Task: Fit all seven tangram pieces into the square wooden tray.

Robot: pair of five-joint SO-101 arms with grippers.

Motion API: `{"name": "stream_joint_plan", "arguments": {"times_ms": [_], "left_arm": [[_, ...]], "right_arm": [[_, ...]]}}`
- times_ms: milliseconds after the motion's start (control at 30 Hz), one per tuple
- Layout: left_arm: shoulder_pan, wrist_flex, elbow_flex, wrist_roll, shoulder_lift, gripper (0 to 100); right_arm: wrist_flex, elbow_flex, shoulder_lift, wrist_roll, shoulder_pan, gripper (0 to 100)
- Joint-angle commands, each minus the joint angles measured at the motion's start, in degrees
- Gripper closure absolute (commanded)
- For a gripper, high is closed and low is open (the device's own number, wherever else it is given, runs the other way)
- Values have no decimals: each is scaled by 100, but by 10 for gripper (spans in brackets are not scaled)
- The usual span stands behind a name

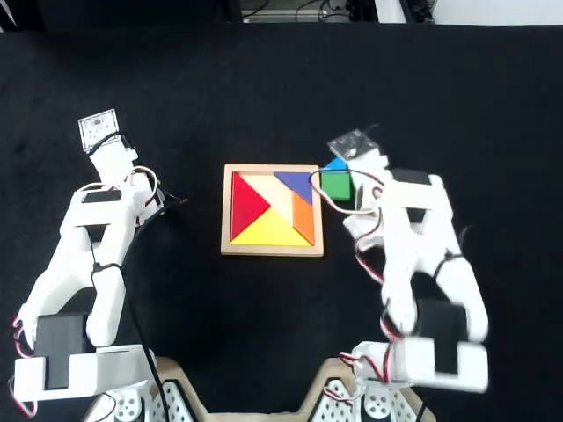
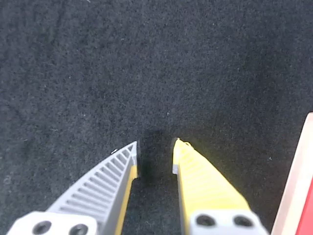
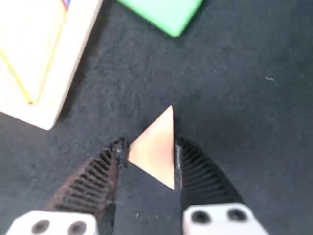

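The square wooden tray (image 1: 271,251) lies mid-table and holds a red (image 1: 247,207), a yellow (image 1: 272,230), a blue (image 1: 296,183) and an orange piece (image 1: 303,215). A green square (image 1: 336,185) and a light blue piece (image 1: 335,163) lie just off its far right corner. My right gripper (image 3: 147,144) is low over the cloth beside the tray (image 3: 44,73), shut on a peach triangle (image 3: 155,147), with the green square (image 3: 164,12) ahead. My left gripper (image 2: 155,144) hovers over bare cloth left of the tray (image 2: 293,196), slightly open and holding nothing.
Black cloth covers the table. The left arm (image 1: 97,229) stands left of the tray and the right arm (image 1: 418,229) right of it. Both arm bases sit at the near edge. A white tag (image 1: 97,129) sits on the left arm's wrist.
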Motion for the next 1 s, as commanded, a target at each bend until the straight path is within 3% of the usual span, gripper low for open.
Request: {"name": "stream_joint_plan", "arguments": {"times_ms": [0, 233, 633, 967], "left_arm": [[31, -97, -40, -62, -26, 870], [75, -97, -31, -62, -26, 870], [66, -97, -31, -62, -26, 870], [75, -97, -48, -62, -26, 870]], "right_arm": [[404, -136, -1103, -440, -501, 924], [659, -470, -1886, -1934, -2127, 924], [870, -2870, 954, -4290, -2338, 924], [826, -3653, 2220, -4818, -2708, 924]]}}
